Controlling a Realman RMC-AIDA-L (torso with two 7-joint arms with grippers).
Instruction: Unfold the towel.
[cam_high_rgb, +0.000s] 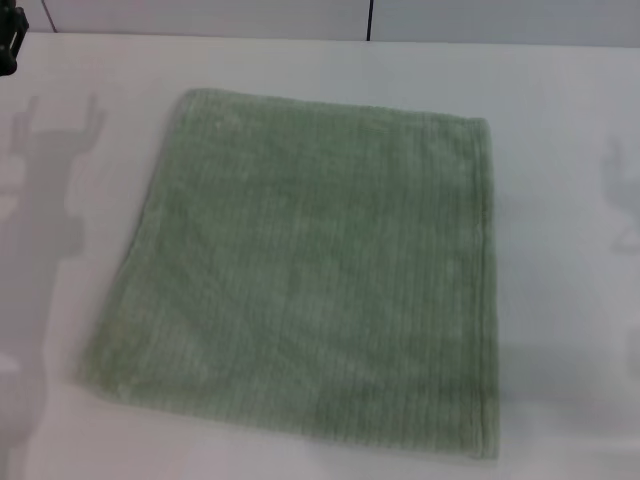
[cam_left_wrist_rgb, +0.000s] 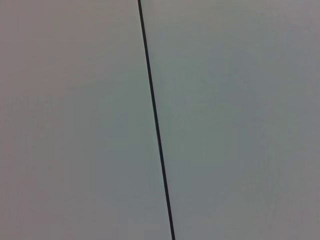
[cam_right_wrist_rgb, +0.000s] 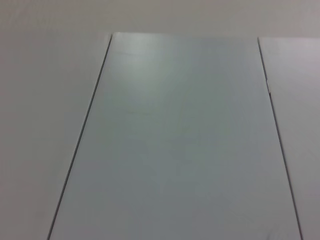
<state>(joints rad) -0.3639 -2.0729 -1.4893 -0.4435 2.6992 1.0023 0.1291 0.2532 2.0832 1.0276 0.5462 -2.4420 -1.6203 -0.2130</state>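
White tabletop (cam_high_rgb: 560, 120) fills the head view, with a pale wall panel and a dark seam running along its far edge. On it the towel (cam_high_rgb: 310, 270) lies flat near the middle, a sage-green, roughly square cloth with fine ribbed stripes and hemmed edges; it looks spread in a single layer, so I judge the unfolding done or close to it, though a thicker band along its right hem could hide a fold. Only a small dark part at the far left edge, probably belonging to the left arm, shows, and forked shadows fall on the table to either side of the towel, suggesting both arms are raised clear of it. From the left wrist, only plain pale panel crossed by one dark seam (cam_left_wrist_rgb: 156, 125) appears. From the right wrist, only pale panels with two seams appear. Neither gripper is in view, but the left one is open; whether the right one's fingers are released or clenched cannot be told.
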